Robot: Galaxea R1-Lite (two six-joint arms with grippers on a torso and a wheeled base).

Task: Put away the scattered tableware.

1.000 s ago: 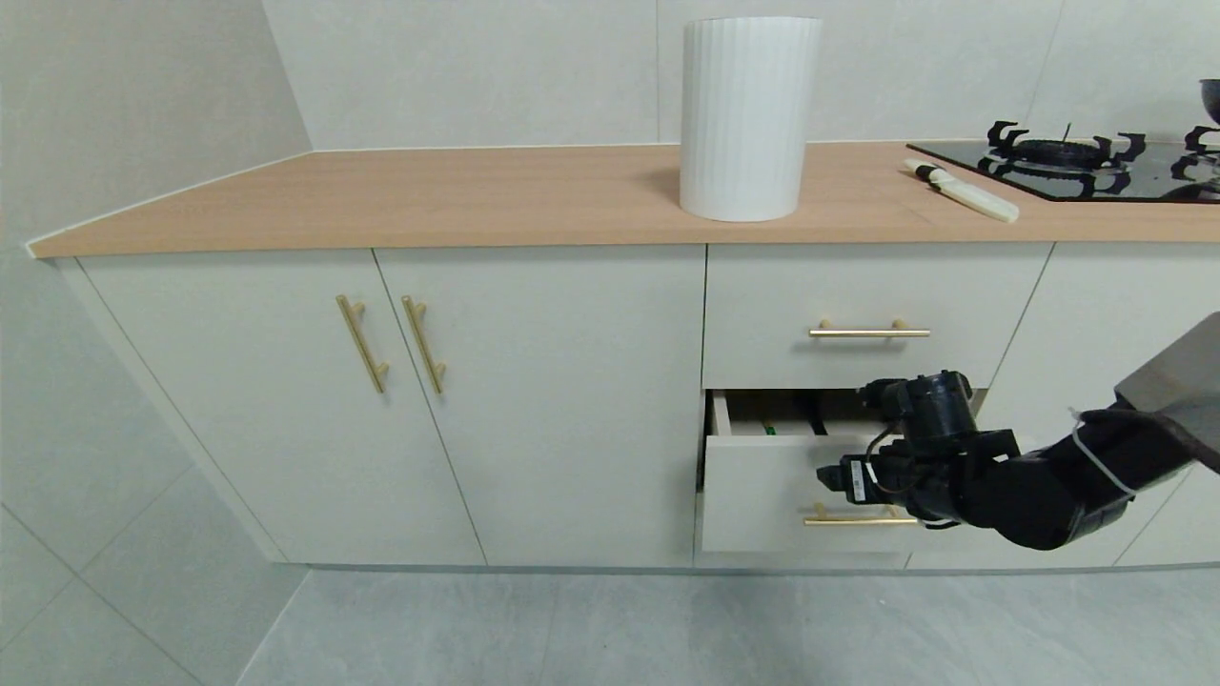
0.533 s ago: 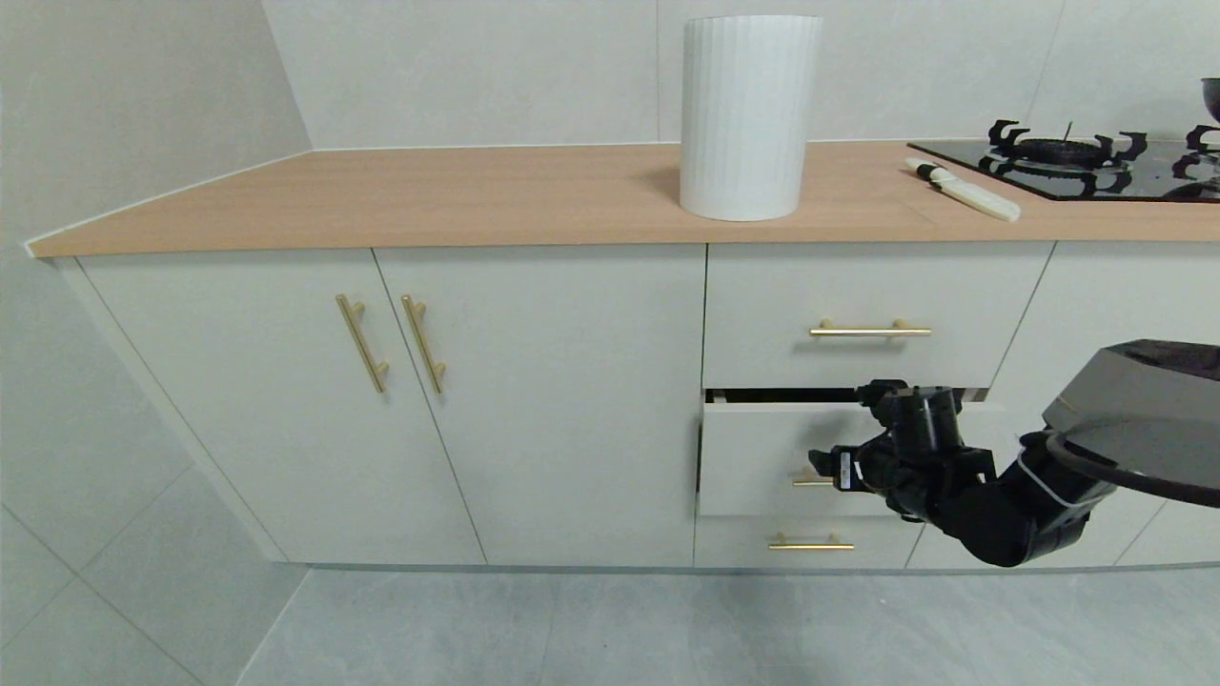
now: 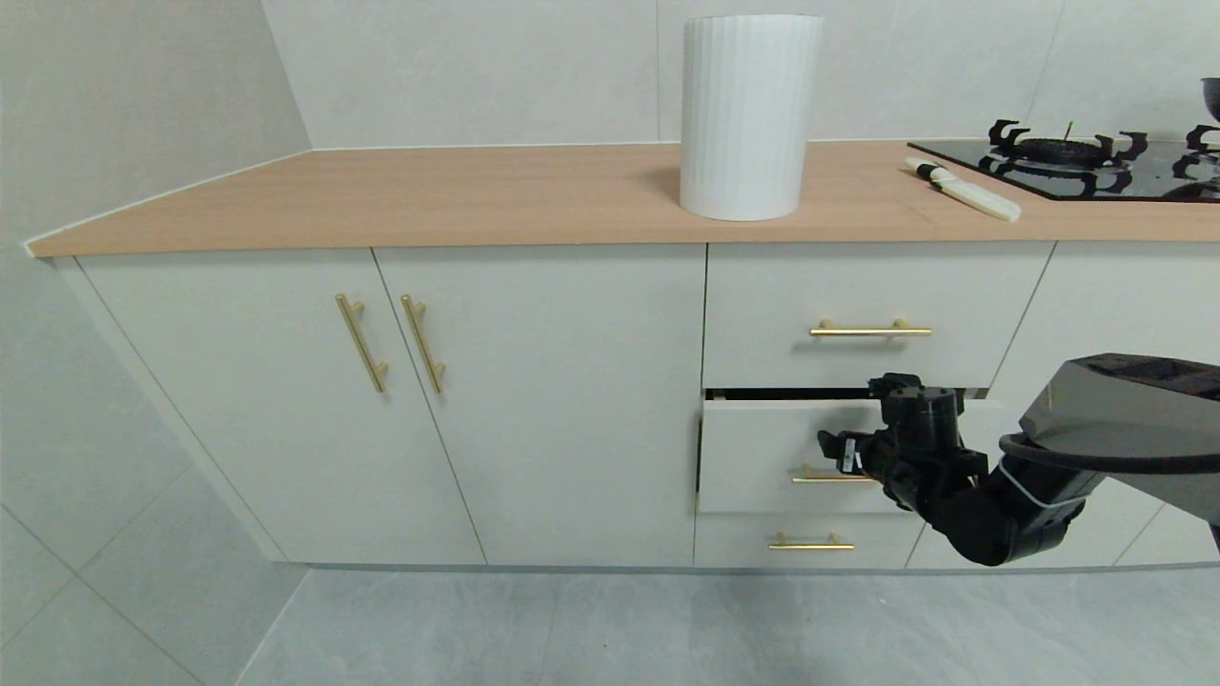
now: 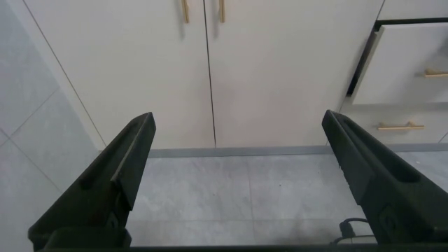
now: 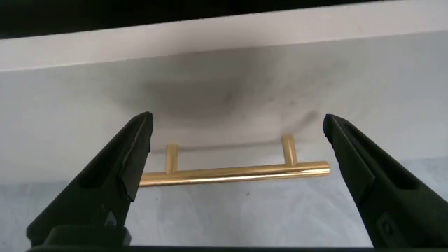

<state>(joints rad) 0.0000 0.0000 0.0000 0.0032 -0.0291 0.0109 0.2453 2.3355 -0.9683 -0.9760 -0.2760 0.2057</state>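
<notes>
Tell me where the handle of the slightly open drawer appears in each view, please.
Head view: the handle is low and right of centre, just below the right end effector.
Left wrist view: the handle is cut by the picture's edge, above the bottom drawer's handle.
Right wrist view: the handle lies between the end effector's fingers.
Shared landmark: the drawer's white front.

On the countertop [image 3: 429, 195] stands a ribbed container [image 3: 744, 114]. A knife [image 3: 963, 191] lies to its right, with the gas hob [image 3: 1077, 170] right of the knife. Below, 2 cabinet doors [image 3: 543, 400] are on the left. To their right, the top drawer [image 3: 762, 305], middle drawer [image 3: 753, 448] and bottom drawer [image 3: 734, 545] are stacked. The middle drawer projects slightly. The right gripper [image 3: 831, 453] is just before its handle [image 5: 234, 173].
</notes>
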